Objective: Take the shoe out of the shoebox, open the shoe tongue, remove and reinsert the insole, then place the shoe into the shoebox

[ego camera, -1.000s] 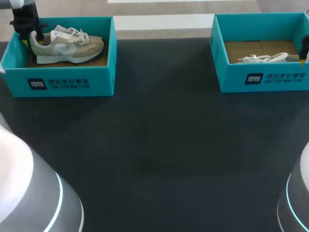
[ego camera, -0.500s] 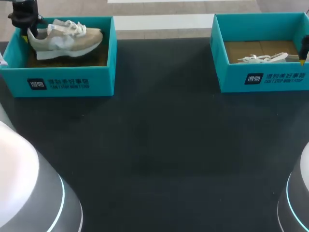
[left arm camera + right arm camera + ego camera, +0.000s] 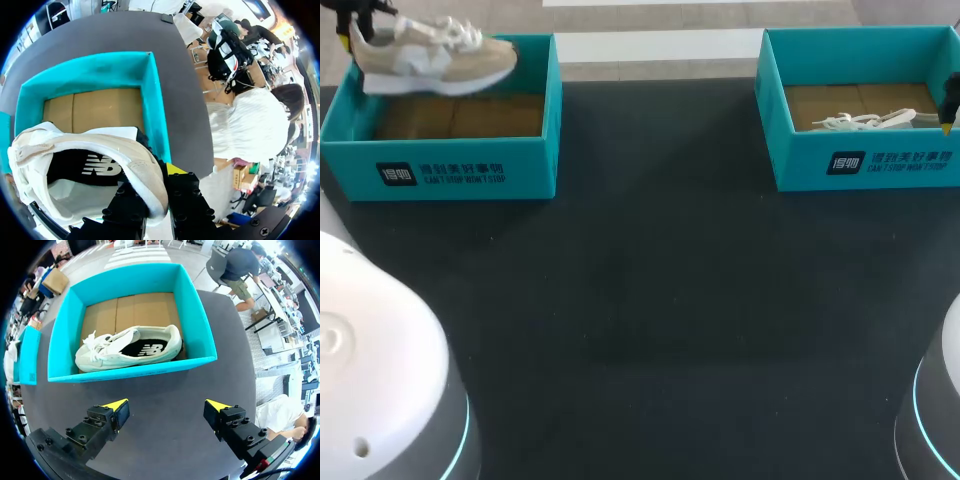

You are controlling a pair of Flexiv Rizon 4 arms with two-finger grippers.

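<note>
**Left jaws hold the tan shoe lifted out of its shoebox**

Change: One second earlier the tan shoe sat on the cardboard floor of the left shoebox. It now hangs over the rear of the box, with its sole about level with the rim. The heel is at the left jaws and the toe points away from them. The left jaws have risen and drawn back with the shoe. The right jaws and the white shoe have not shifted.

Pose: Your left arm reaches to the far left corner of the tabletop. The left jaws pinch the tan shoe's heel. In the left wrist view the padded collar passes between the two fingers. The rest of the shoe extends ahead of the jaws, and the box lies below it with its cardboard floor showing.

Your right arm holds the right jaws spread wide with nothing between them. They are poised just short of the near wall of the right shoebox. The white shoe lies inside this box, ahead of the jaws.
</note>
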